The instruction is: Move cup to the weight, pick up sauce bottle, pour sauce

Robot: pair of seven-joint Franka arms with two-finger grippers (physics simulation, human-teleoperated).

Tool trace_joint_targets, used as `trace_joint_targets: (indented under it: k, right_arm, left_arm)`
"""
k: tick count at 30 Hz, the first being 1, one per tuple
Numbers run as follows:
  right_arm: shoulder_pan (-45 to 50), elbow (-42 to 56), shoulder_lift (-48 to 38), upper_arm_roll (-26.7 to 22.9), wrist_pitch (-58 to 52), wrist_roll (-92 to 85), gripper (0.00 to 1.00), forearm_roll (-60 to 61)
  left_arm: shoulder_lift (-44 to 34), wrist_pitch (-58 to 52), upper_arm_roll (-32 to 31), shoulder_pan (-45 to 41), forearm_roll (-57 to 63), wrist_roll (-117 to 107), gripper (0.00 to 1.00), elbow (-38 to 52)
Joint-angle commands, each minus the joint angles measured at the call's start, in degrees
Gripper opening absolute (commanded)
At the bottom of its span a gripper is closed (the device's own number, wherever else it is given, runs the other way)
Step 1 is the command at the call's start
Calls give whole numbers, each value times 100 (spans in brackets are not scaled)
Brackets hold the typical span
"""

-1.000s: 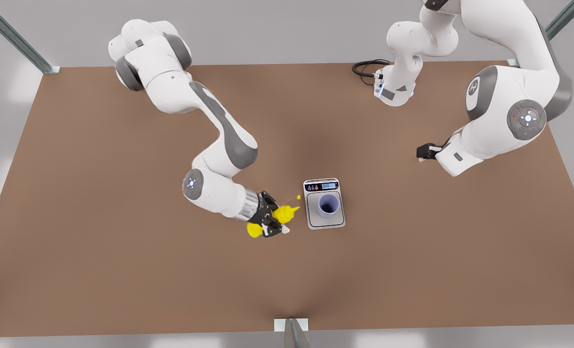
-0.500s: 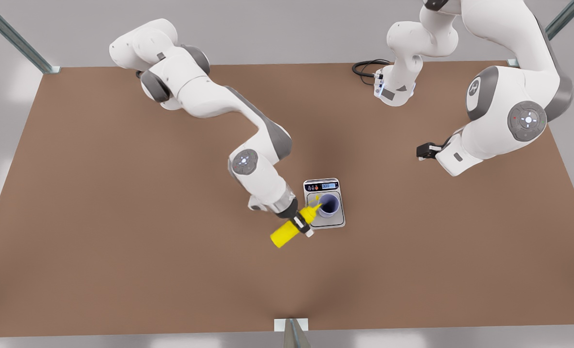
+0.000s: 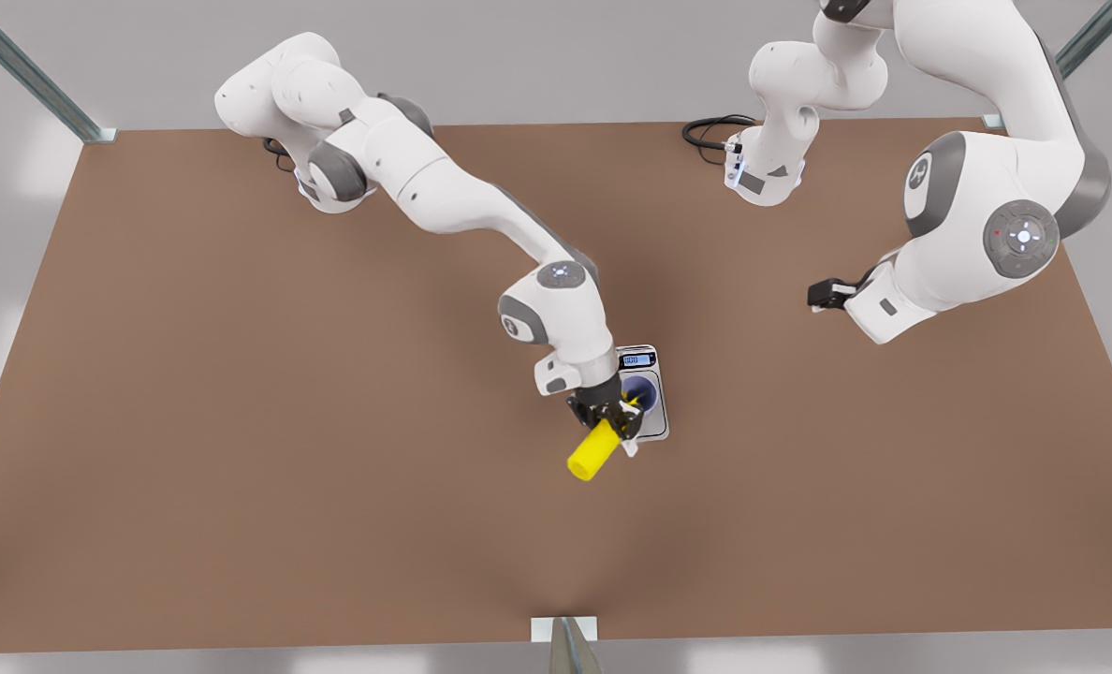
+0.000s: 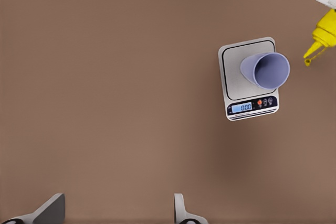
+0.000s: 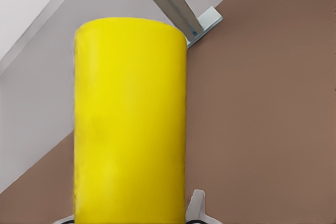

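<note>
Where pale walls rise, a brown table (image 3: 238,421) spreads.

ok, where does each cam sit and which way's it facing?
Front view: high above the table, looking down; both arms show.
Left wrist view: on the waiting arm, looking down at cup on weight; open left pincer tips show.
Right wrist view: looks along the sauce bottle in the shut right pincer.
Front and left wrist views share cup, weight, sauce bottle.
</note>
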Motion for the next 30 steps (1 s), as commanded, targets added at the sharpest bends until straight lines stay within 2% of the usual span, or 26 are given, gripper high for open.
trace_joint_targets:
  k: [1, 4, 13, 15, 18, 24, 26, 30]
  right_arm:
    - [0, 2, 12, 17, -45, 5, 22, -164]
    - [0, 2, 108, 131, 7, -21, 22, -586]
    - [-53, 29, 161, 298, 78, -355, 21, -543]
    - [-132, 20, 100, 570, 113, -311, 21, -490]
    - [-237, 2, -50, 562, 262, -364, 21, 915]
    - [-510, -94, -349, 720, 297, -381, 23, 2963]
    - [-536, -261, -340, 746, 948, -566, 23, 3816]
    - [-685, -305, -419, 1036, 957, -987, 22, 4985]
  left_arm:
    - [0, 0, 5, -2, 3, 0, 100, 0]
    - [0, 0, 5, -2, -6, 0, 100, 0]
    - [-9, -9, -4, -2, 3, -9, 100, 9]
    - [-18, -9, -4, -2, 3, -9, 100, 9]
    - [-18, 0, -4, -2, 12, -9, 100, 9]
    - [-18, -9, -4, -2, 12, -9, 100, 9]
    - [-18, 0, -4, -2, 12, 0, 100, 9]
    - [-9, 0, -4, -10, 12, 0, 100, 9]
